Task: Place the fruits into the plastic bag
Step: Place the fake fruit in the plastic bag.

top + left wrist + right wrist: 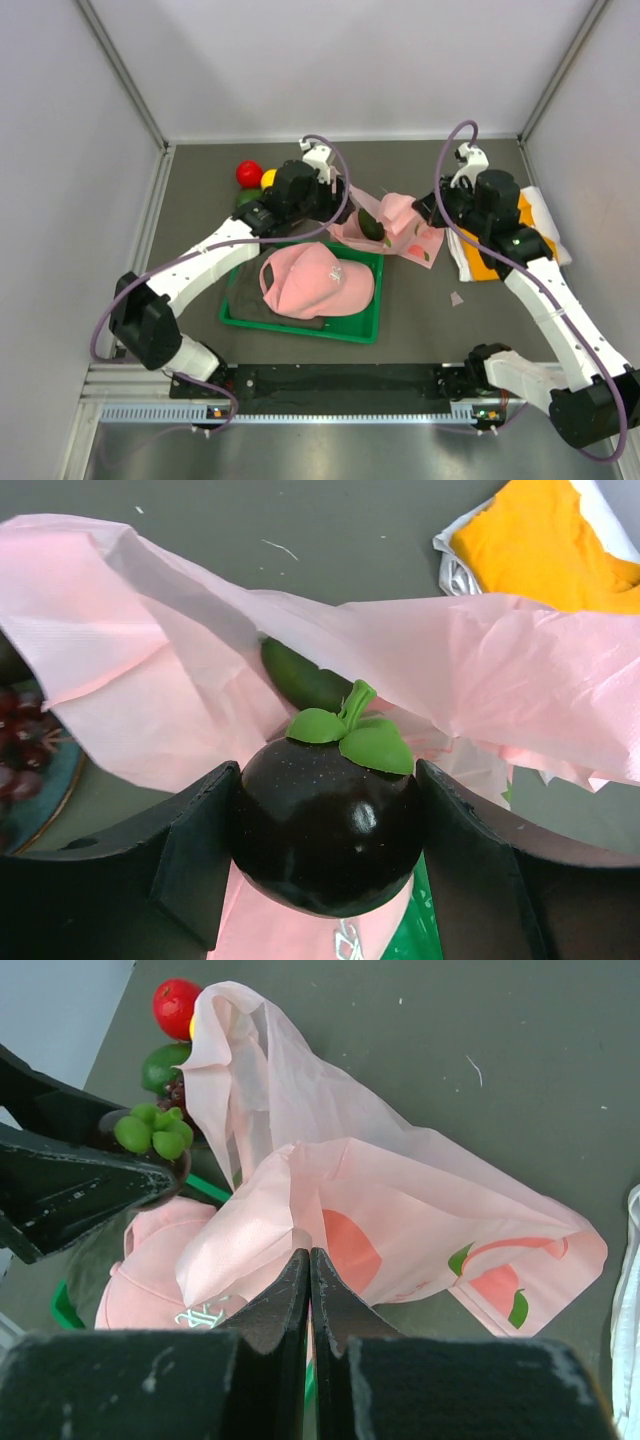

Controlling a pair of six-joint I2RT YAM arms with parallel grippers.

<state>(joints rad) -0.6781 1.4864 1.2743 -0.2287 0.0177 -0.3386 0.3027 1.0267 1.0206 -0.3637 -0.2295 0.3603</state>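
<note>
The step in hand is delivering one fruit. The left pincer (325, 780) is spread wide around a dark brown round fruit (325, 840) with a green leafy cap, clamping it on both sides just in front of the mouth of the plastic bag (150, 690). The right pincer (309, 1265) is fully closed on a fold of the bag's rim, holding it up. A green avocado (300, 680) appears to lie inside. Next, the left arm likely must reach past the rim, then release. The red fruit (249, 172) and yellow citrus (268, 179) sit on the worktop (200, 200) beyond the left arm.
</note>
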